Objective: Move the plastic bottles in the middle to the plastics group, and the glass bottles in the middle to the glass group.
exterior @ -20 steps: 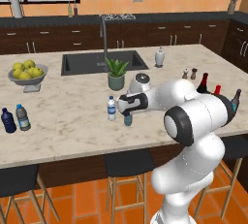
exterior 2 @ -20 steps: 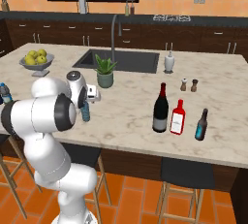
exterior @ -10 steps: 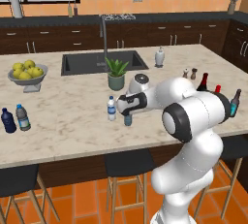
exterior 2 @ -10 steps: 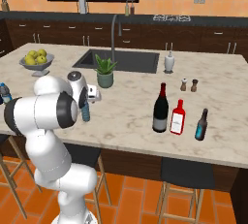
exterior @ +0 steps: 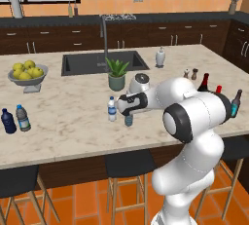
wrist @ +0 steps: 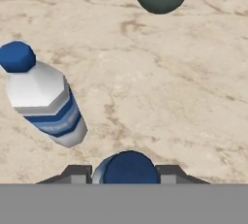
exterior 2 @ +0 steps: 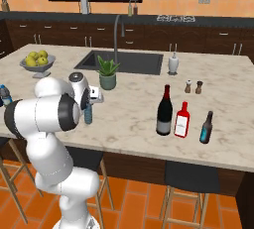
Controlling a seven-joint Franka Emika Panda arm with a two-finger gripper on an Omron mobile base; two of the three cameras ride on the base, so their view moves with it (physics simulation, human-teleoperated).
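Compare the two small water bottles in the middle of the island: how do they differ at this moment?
The teal-blue bottle stands right under the gripper, its cap between the fingertips in the hand view; the whitish bottle stands free beside it, untouched. The teal-blue one is tinted all over; the whitish one is pale with a blue band. Both are small, upright and blue-capped.

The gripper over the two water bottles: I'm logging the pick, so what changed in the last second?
The gripper eased slightly forward over the teal-blue bottle, whose cap now sits between the fingers; whether they grip it is unclear. The whitish bottle, wine bottle and both groups stayed put.
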